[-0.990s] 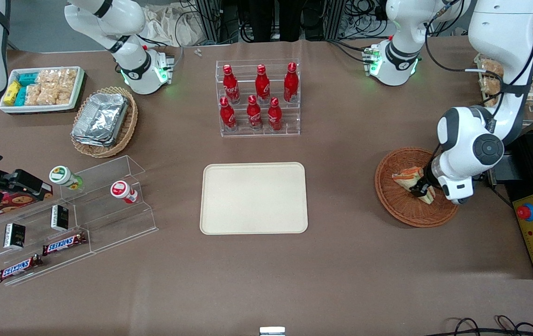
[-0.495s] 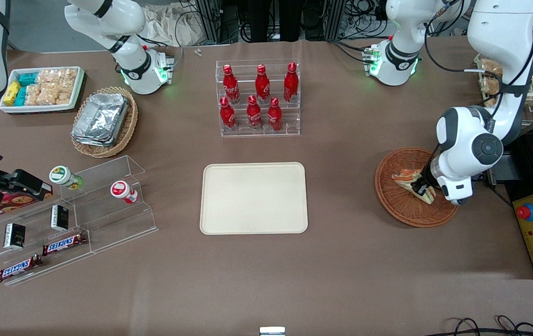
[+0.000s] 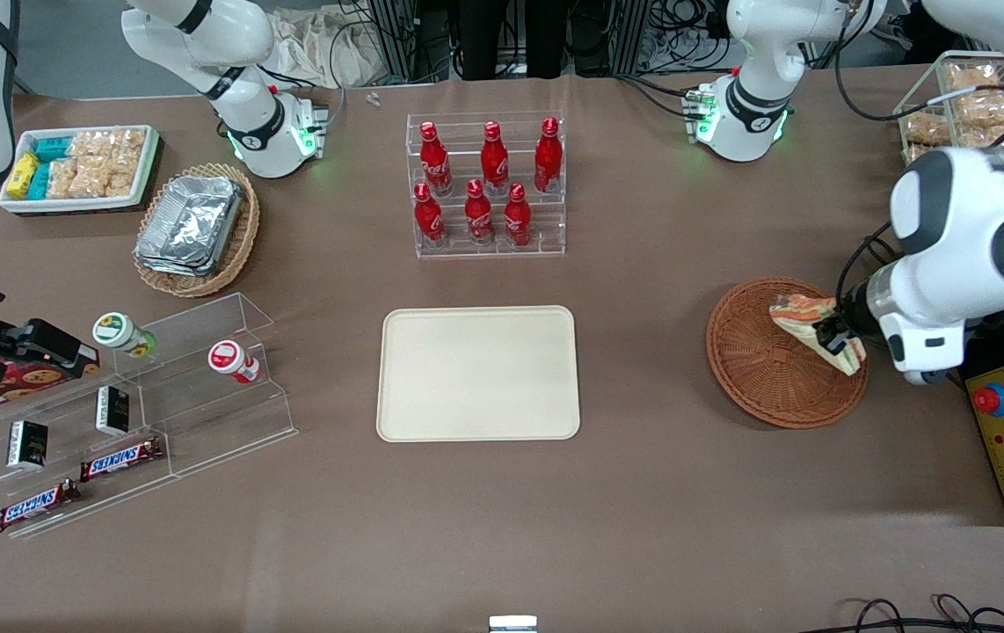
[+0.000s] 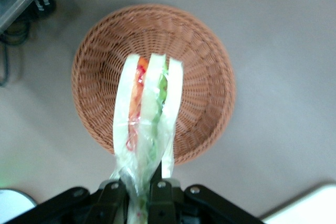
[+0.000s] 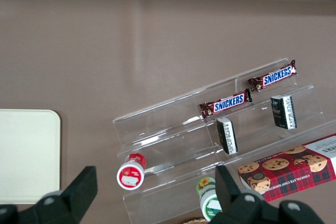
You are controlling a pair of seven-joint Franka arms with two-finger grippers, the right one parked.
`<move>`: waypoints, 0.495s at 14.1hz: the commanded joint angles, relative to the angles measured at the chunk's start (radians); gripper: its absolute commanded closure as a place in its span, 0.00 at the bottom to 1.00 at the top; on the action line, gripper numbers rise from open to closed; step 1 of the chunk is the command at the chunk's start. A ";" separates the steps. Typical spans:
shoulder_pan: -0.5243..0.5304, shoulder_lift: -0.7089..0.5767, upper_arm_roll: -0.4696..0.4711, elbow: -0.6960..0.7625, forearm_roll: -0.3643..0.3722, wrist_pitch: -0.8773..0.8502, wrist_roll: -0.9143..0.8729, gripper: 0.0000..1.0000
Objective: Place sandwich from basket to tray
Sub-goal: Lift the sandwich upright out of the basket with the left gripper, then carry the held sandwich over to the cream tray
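1. The gripper [image 3: 834, 338] is clamped narrow on the sandwich [image 3: 816, 330], pinching the wrapped end of the wedge. In the front view it sits at about 3 o'clock over the basket [image 3: 766, 387].
2. In the left wrist view the sandwich [image 4: 146, 124] hangs clear above the basket [image 4: 205, 66], its clear wrap bunched between the fingers [image 4: 160, 195]. The basket holds nothing else.
3. The tray [image 3: 477, 374] lies bare at the middle of the bench [image 3: 643, 527], well apart from the basket and toward 9 o'clock from it in the front view.
4. Risk 1: the grip seems to bite mostly film and a thin bread edge, so the wedge could slide out during the carry, especially under a quick swing.
5. Risk 2: the long end hangs free, so it may sway and catch the basket rim if the arm travels sideways before gaining height.
6. Risk 3: squeezing soft bread can crush the layers or let the filling shift.
7. Risk 4: releasing too high over the tray could let the wedge tumble or bounce off the low rim.
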 commanded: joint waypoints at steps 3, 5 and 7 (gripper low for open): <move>-0.007 0.057 -0.165 0.325 -0.002 -0.233 0.185 1.00; -0.009 0.097 -0.283 0.330 0.001 -0.211 0.212 1.00; -0.023 0.160 -0.368 0.324 -0.002 -0.137 0.201 1.00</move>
